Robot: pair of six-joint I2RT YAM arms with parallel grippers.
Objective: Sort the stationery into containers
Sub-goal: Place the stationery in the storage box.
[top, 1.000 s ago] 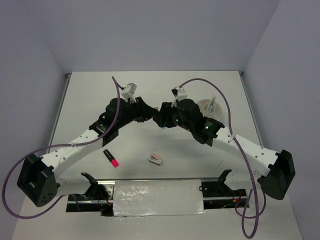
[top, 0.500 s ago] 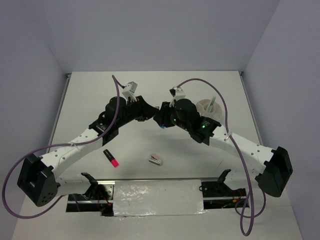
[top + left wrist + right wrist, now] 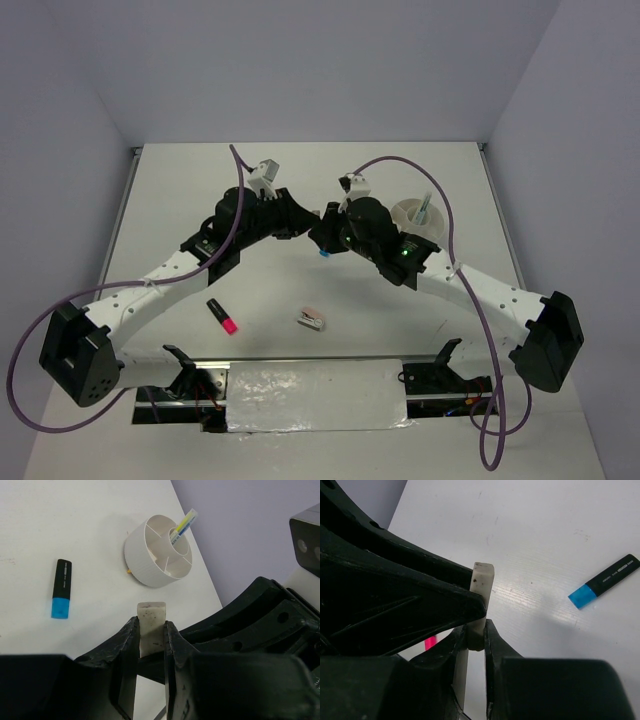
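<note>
**Eraser held between both arms above the middle of the counter**

The left jaws are closed on one end of a white eraser (image 3: 151, 629). The right jaws are closed on the other end. The eraser is clear of the counter (image 3: 300, 170), roughly above its middle. This double grip suggests a hand-over from one arm to the other. Judged from the layout, the right arm is the one nearer the tub (image 3: 145, 565). The tub stands towards the right edge of the counter.

**Tub contents**
- The round centre cell holds one yellow-and-blue pen (image 3: 184, 524), leaning outward.
- The wedge cells around the centre show nothing inside, as far as the left wrist view reaches.

**Items not yet sorted**
- A blue-ended marker (image 3: 61, 587) lies flat near the middle of the counter, apart from the tub.
- A pink-ended highlighter (image 3: 223, 316) lies near the near edge, left of centre.
- A small pale item (image 3: 311, 319) lies near the near edge, about mid-way along it. Its type cannot be determined.
</note>
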